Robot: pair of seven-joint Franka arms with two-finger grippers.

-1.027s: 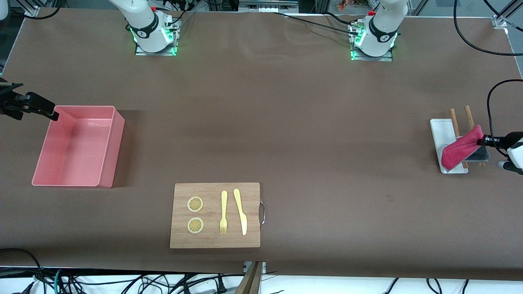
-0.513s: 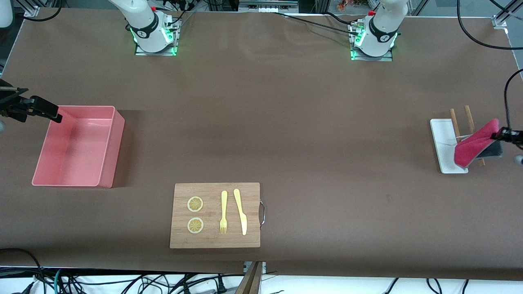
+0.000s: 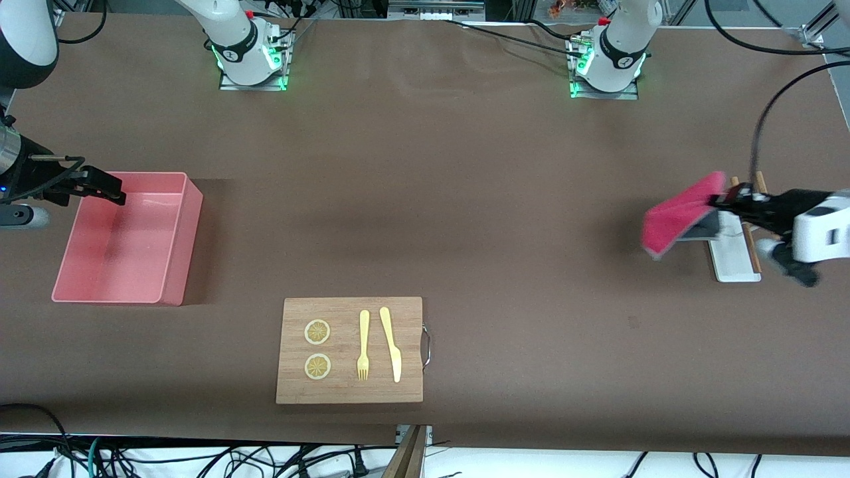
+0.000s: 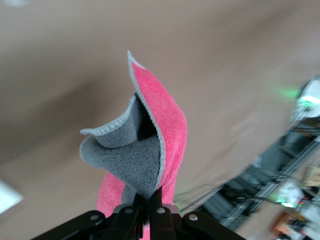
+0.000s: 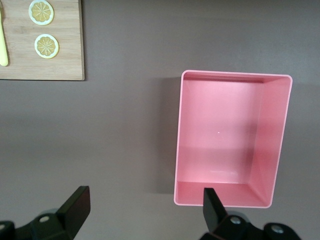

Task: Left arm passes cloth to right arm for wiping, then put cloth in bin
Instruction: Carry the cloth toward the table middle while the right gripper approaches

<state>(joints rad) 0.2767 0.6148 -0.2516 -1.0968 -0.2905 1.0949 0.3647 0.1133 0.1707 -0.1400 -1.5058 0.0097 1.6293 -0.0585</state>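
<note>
the left hand point(image 3: 720, 201) grips the cloth point(image 3: 677, 214) in the air above the bench point(image 3: 465, 199), beside the white tray point(image 3: 734, 262). the right hand point(image 3: 109, 190) hangs with fingers spread over the bin point(image 3: 176, 232).

Board point(image 3: 345, 392), fork point(image 3: 363, 345), knife point(image 3: 392, 345), perhaps lemon slices point(image 3: 317, 332)

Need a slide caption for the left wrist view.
Left pincer shut on the cloth, pink face and grey reverse, above the brown table.
</note>
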